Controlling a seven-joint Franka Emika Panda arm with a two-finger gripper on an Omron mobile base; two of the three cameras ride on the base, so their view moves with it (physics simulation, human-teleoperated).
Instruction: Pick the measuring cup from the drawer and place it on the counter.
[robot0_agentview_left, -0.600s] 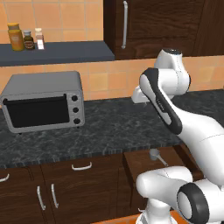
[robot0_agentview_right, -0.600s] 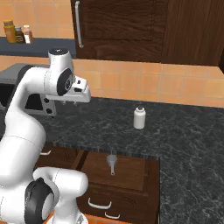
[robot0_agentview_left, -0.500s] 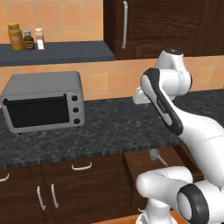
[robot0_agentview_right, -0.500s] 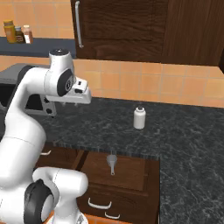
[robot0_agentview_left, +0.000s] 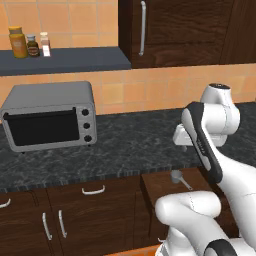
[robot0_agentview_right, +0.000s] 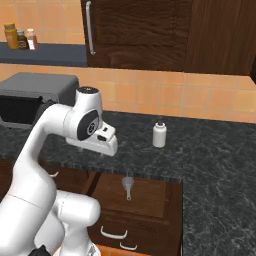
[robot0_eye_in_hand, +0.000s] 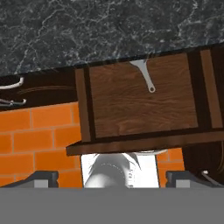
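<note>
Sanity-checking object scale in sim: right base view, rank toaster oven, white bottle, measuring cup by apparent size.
1. toaster oven, largest by far, though partly behind the arm.
2. white bottle.
3. measuring cup in the drawer; its handle makes it about as long as the bottle is tall, but far thinner, and it sits nearer the camera.

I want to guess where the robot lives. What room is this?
It looks like a kitchen. There is a toaster oven on a black counter, wooden cabinets below, and an open drawer with a measuring cup inside.
</note>
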